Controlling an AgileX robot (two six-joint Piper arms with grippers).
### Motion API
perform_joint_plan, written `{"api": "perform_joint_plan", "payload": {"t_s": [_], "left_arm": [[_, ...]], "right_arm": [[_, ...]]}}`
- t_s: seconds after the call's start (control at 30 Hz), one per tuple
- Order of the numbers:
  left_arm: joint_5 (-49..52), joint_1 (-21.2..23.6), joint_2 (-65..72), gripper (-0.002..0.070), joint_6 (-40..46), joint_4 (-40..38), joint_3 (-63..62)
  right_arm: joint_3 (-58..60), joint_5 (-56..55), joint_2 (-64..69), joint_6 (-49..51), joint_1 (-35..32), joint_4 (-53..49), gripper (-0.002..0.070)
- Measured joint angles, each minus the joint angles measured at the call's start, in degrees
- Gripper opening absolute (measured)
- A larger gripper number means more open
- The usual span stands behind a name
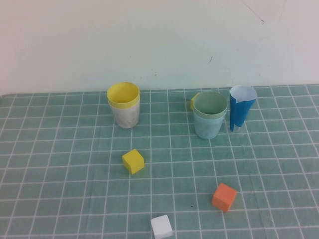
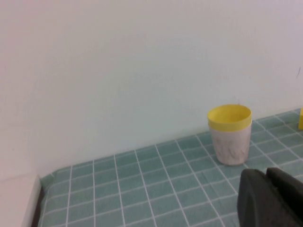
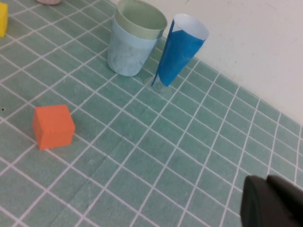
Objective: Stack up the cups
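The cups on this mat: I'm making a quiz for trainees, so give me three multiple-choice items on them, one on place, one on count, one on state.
1. Where is the paper cone?
A. beside the green-in-blue pair
B. beside the yellow-in-pink pair
C. at the mat's near edge

2. How many separate cup stacks stand on the mat?
A. one
B. two
C. four

3. The yellow cup is:
A. lying on its side
B. alone on the mat
C. nested in the pink cup

Key: 1 A, the cone stands right of the green cup in the blue cup. 2 B, two nested pairs. 3 C, the yellow cup sits in the pink cup. Left pincer and right pincer hold nothing.
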Motion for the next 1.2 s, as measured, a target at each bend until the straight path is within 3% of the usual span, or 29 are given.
{"api": "perform_joint_plan", "payload": {"t_s": [0.37,0.73,1.03,1.2], "left_arm": [[8.3,0.0,0.0,-0.0001,0.0,0.1,0.0],[8.9,0.1,-0.1,-0.0001,0.0,0.1,0.7],[8.4,8.3,-3.7,-0.0001,-0.2,-4.1,5.8],[7.2,9.6,-4.2,-0.0001,-0.2,-6.8,13.4]], "right_arm": [[0.0,0.1,0.0,0.1,0.0,0.0,0.0],[0.0,0.1,0.0,0.1,0.0,0.0,0.0],[0.0,0.1,0.0,0.1,0.0,0.0,0.0],[0.0,0.2,-0.1,0.1,0.0,0.0,0.0]]}}
